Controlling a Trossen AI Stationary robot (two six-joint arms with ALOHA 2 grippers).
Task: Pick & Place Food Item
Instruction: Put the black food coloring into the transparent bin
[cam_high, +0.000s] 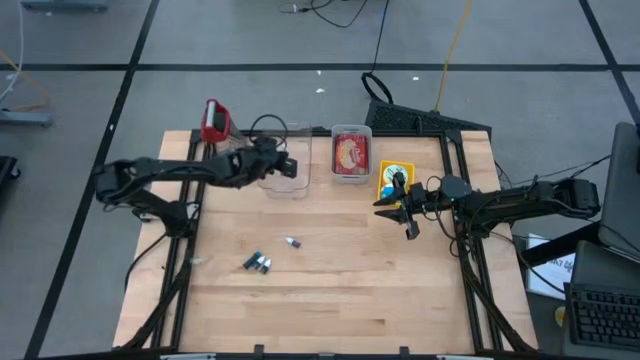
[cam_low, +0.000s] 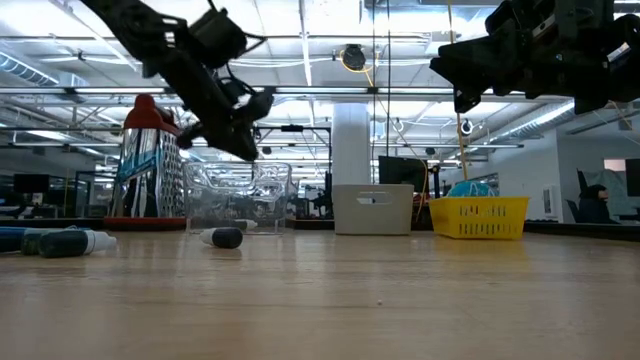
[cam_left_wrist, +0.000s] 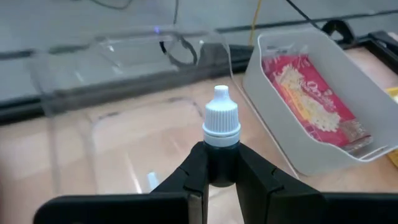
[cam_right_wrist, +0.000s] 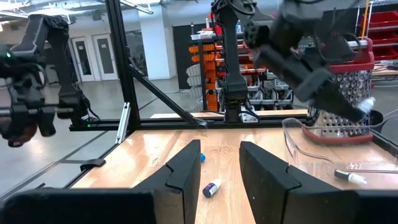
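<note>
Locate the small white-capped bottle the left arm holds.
The small white-capped bottle is pinched in the left gripper, raised over the clear plastic bin, left of the white bin.

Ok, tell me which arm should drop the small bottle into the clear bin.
Left. The left pincer already grips the small bottle and hovers over the clear bin. The right pincer is open and empty, off by the yellow basket.

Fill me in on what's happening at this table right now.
The left pincer is shut on a small dropper bottle, held above the clear bin at the table's far side. Beside that stands a white bin with a red food packet. The right pincer hangs open near the yellow basket, holding nothing. More small bottles lie mid-table.
</note>
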